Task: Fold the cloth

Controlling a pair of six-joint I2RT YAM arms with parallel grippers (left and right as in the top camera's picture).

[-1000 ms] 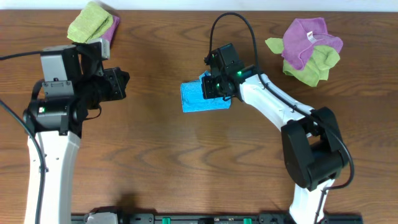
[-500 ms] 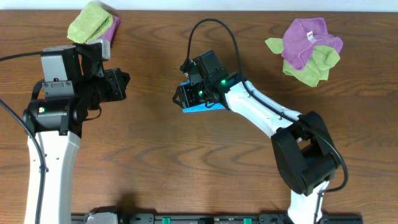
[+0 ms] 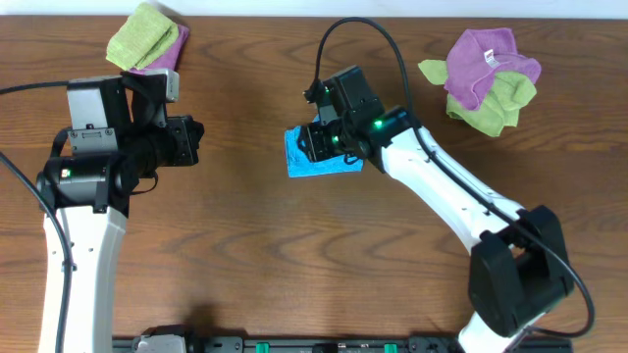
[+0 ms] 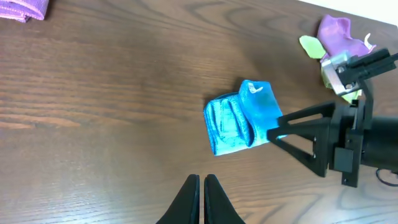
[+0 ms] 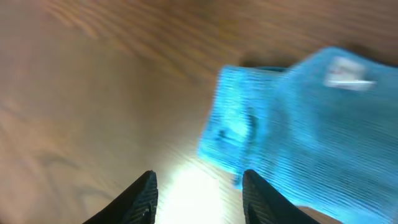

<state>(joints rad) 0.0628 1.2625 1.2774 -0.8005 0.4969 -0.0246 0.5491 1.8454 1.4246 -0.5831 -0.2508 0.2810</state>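
Black right fingers (image 5: pixel 140 194) spread apart, gripping nothing, bare wood between them. Below and ahead of their tips, blue cloth (image 3: pixel 304 165), folded into a compact wad and lying on the wooden counter (image 3: pixel 294 255) near its middle, partly hidden from overhead by the right wrist. Not touching the fabric but well clear above it. Small white tag (image 4: pixel 254 88) on the cloth's top layer. Left fingers (image 4: pixel 191 200) pressed together, empty, hovering well off to the left of the cloth. Further out, a lime-green and purple bundle (image 3: pixel 147 37) at the far-left edge, and a looser purple and lime-green heap (image 3: pixel 486 78) at the far right.
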